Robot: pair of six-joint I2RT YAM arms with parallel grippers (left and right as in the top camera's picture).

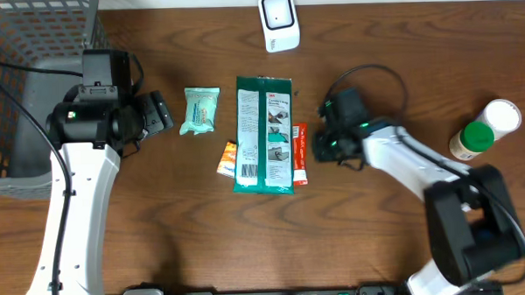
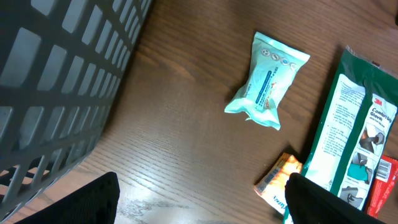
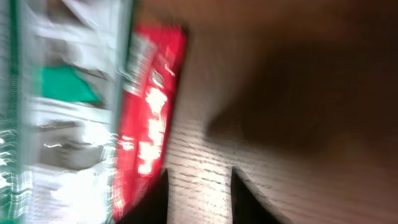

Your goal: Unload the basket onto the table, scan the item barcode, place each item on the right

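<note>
Left gripper, well left of the green pack, gapes wide and empty. The red packet lies flat against the pack's right edge, long axis parallel to it, far end toward the scanner. Right gripper, just right of it, is narrowly parted and empty. Its fingers might snag the pack too, or push the thin packet beneath it.
</note>
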